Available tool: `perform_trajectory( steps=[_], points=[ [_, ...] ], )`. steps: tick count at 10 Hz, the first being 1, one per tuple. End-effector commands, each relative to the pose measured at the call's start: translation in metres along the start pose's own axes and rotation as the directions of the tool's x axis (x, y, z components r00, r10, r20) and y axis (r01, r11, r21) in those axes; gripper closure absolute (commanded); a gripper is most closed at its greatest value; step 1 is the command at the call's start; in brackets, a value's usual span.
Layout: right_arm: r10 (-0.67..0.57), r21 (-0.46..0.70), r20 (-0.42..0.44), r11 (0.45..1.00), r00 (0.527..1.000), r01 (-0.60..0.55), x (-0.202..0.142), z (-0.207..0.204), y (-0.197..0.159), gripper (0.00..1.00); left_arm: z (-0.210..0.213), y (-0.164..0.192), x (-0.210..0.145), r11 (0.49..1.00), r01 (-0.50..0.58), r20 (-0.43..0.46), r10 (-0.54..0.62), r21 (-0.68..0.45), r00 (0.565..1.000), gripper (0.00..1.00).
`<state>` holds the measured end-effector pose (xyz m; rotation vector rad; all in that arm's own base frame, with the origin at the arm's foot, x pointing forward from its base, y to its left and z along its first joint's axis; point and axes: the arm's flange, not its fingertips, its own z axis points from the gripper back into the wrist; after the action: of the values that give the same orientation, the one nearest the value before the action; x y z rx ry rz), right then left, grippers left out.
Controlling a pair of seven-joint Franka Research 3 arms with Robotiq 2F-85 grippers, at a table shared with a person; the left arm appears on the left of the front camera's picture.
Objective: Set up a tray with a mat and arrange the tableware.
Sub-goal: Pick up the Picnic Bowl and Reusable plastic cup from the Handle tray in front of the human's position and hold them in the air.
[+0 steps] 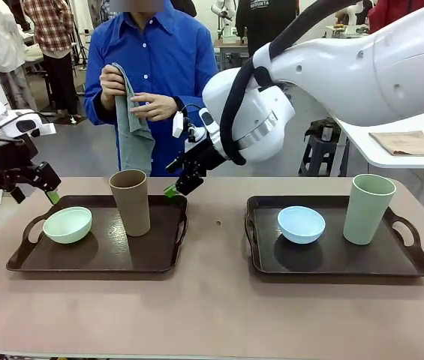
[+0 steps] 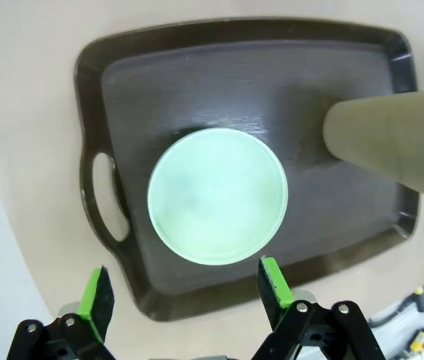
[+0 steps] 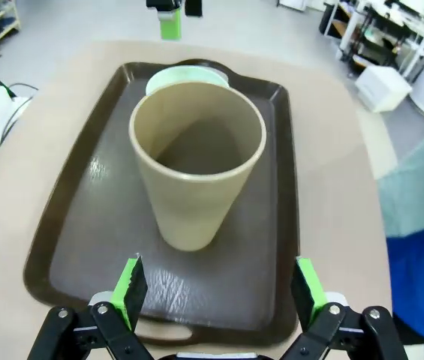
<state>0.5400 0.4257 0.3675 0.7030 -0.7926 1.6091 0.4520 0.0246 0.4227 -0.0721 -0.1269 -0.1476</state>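
Two dark trays lie on the table. The left tray (image 1: pixel 99 253) carries a pale green bowl (image 1: pixel 67 224) and a brown cup (image 1: pixel 130 201). The right tray (image 1: pixel 324 259) carries a light blue bowl (image 1: pixel 301 223) and a pale green cup (image 1: pixel 368 208). Across the table a person holds up a grey-green mat (image 1: pixel 130 127) in both hands. My left gripper (image 2: pixel 185 296) hangs open above the green bowl (image 2: pixel 217 195). My right gripper (image 3: pixel 218 289) is open near the brown cup (image 3: pixel 196 172), above the tray's (image 3: pixel 84 217) far right edge. Neither holds anything.
A white side table (image 1: pixel 392 161) with a brown cloth (image 1: pixel 408 142) stands at the back right, with a black stool (image 1: pixel 320 154) beside it. Bare tabletop (image 1: pixel 215 225) separates the two trays. Other people stand far behind.
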Motion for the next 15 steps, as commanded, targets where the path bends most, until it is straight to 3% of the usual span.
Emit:
perform_trajectory(
  steps=[1,3,6,10,15],
  points=[
    [-0.022,0.072,0.054,0.997,0.998,0.018,-0.001,-0.027,-0.009,0.00,-0.015,0.006,0.008,0.998,0.029,0.033,-0.031,0.055,0.999,0.00],
    [-0.058,0.174,0.026,0.983,0.998,0.052,0.000,-0.054,-0.007,0.00,-0.035,0.012,0.013,0.999,0.001,0.007,-0.002,0.044,1.000,0.00],
    [-0.068,0.240,0.003,0.969,0.998,0.065,0.000,-0.079,-0.002,0.00,-0.053,0.013,0.019,0.999,-0.014,-0.026,0.015,0.045,1.000,0.00],
    [-0.027,0.219,-0.037,0.975,0.999,0.035,0.004,-0.105,-0.009,0.00,-0.076,-0.004,0.020,0.998,0.058,-0.064,-0.056,0.031,0.996,0.00],
    [-0.022,0.242,-0.044,0.970,0.999,0.032,0.021,-0.141,-0.016,0.00,-0.079,-0.005,0.022,0.998,0.055,-0.086,-0.053,0.021,0.995,0.00]
  ],
)
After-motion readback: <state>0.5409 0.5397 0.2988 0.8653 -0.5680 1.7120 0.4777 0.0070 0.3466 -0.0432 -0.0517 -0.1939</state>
